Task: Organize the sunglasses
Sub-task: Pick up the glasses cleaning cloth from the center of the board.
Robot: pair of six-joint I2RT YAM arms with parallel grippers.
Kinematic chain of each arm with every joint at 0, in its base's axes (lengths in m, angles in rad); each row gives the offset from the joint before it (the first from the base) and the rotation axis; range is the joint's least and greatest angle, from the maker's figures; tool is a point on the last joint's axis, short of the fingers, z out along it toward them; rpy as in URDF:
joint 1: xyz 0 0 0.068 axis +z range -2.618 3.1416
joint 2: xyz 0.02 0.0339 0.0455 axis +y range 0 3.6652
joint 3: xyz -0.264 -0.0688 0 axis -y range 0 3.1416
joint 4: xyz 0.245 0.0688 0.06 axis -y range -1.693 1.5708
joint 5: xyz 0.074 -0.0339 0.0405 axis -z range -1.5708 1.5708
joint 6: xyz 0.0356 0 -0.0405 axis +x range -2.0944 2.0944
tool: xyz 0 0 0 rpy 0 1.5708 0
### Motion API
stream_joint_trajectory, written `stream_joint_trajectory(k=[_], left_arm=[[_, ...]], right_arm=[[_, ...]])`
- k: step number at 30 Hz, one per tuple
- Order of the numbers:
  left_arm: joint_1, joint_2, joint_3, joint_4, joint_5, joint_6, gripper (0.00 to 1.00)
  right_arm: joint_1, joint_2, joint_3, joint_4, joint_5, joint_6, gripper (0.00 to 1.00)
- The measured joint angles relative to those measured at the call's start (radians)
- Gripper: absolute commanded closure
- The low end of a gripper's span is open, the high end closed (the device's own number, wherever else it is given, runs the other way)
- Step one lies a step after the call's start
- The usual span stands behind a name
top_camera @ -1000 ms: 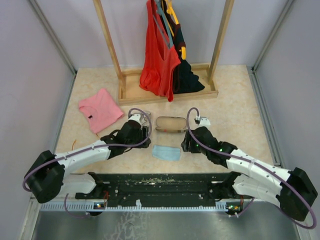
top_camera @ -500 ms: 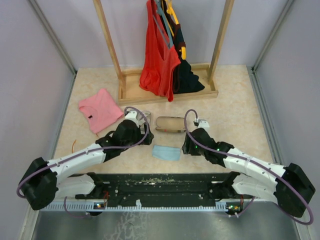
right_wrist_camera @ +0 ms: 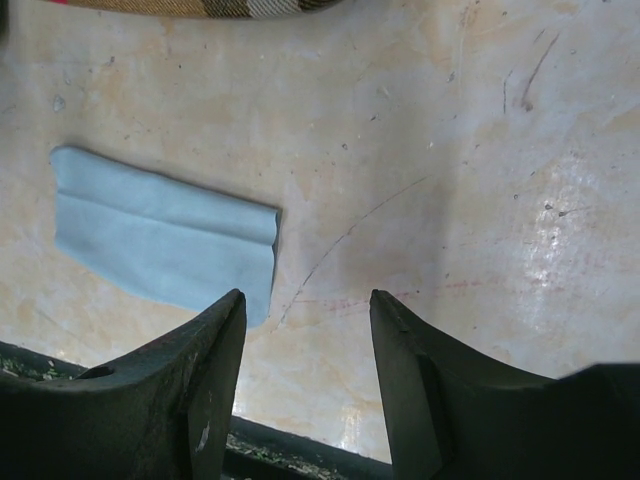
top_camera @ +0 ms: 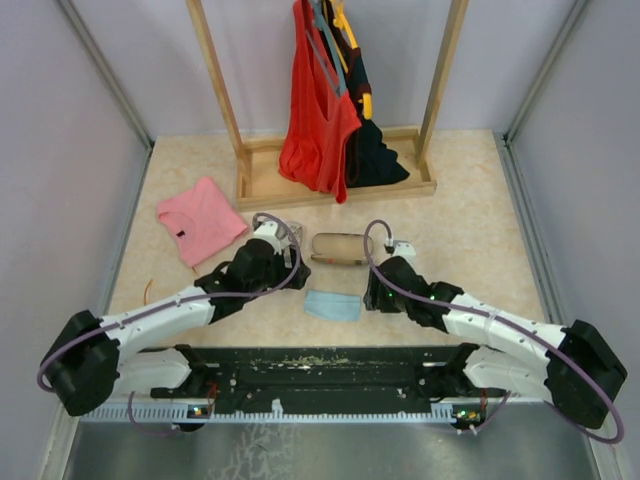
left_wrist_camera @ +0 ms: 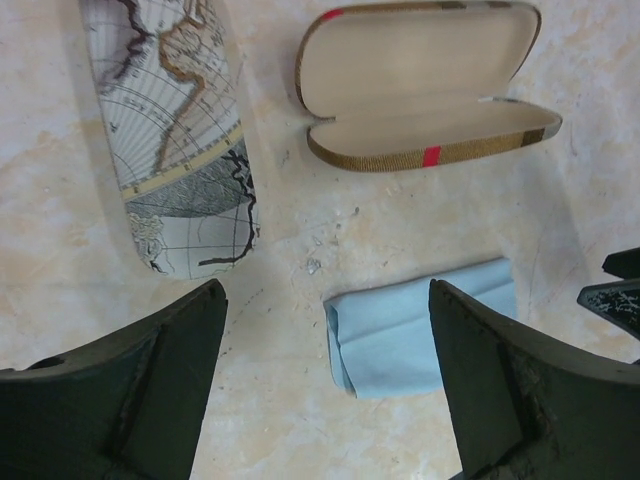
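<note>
The sunglasses do not show in any view. A brown case (left_wrist_camera: pixel 420 80) with a red stripe lies open and empty at the table's middle (top_camera: pixel 340 247). My left gripper (left_wrist_camera: pixel 325 290) hovers open over bare table, between a map-printed case (left_wrist_camera: pixel 180 130) and the light blue cloth (left_wrist_camera: pixel 420 325). In the top view the left gripper (top_camera: pixel 290 264) is just left of the brown case. My right gripper (right_wrist_camera: pixel 305 297) is open and empty, low over the table at the cloth's (right_wrist_camera: pixel 160 235) right end. In the top view it (top_camera: pixel 372 295) sits right of the cloth (top_camera: pixel 333 305).
A wooden clothes rack (top_camera: pixel 335 185) with a red top (top_camera: pixel 318 120) stands at the back. A pink folded garment (top_camera: pixel 200 218) lies at the left. A thin reddish curve (top_camera: pixel 148 290) shows beside the left forearm, too small to identify. Walls close both sides.
The left arm has shifted slightly and its gripper has risen a little. The right gripper has come down a little.
</note>
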Motion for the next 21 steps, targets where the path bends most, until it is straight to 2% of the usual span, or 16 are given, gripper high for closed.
stream_joint_trajectory(k=[10,21], left_arm=[[-0.032,0.138,0.004,-0.019,0.07,-0.019,0.2],[-0.053,0.207,0.026,-0.021,0.101,-0.008,0.3]], right_arm=[[0.079,0.147,0.079,-0.018,0.003,0.001,0.47],[0.082,0.239,0.087,0.013,0.013,0.011,0.5]])
